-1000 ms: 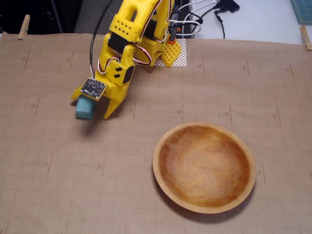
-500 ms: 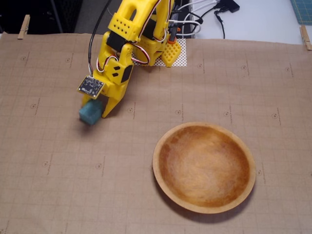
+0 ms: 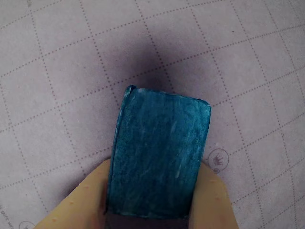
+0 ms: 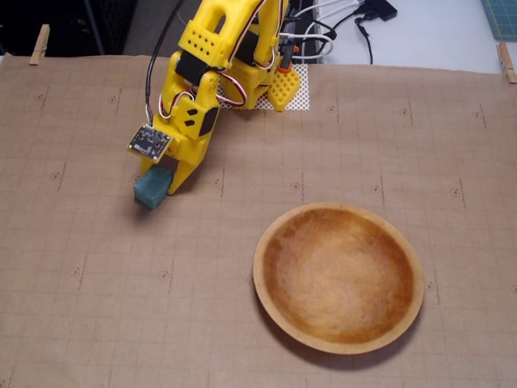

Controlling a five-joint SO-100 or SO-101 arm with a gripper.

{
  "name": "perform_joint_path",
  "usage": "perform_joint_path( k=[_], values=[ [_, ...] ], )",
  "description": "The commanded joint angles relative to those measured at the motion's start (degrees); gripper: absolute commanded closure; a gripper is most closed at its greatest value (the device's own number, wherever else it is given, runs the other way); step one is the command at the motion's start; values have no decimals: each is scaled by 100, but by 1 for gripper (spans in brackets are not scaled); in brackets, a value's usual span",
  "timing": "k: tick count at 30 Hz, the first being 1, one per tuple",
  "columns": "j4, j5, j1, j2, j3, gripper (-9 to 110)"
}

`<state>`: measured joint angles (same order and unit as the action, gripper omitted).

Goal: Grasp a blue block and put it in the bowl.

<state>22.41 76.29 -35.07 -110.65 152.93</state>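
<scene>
Block [image 3: 159, 152] lower end visible just above wrist view's bottom edge, both fingers [image 3: 217, 200] cropped there, block [image 4: 152, 187] top partly hidden under gripper [image 4: 166, 182] in fixed view, arm [image 4: 226, 48] base cut by top edge.

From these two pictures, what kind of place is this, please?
Probably a hobby or craft workbench. A brown gridded paper mat is clipped down with clothespins, cables lie behind the yellow arm, and the green corner may be a cutting mat.
</scene>
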Motion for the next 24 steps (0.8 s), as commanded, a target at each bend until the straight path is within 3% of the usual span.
perform_joint_path(
  k=[1,9,15,24],
  values=[
    [-18,-44,70,-141,-167,101],
    [-9,-44,70,-167,-176,105],
    [105,26,290,-1178,-79,104],
    [1986,70,800,-2953,-773,104]
  ],
)
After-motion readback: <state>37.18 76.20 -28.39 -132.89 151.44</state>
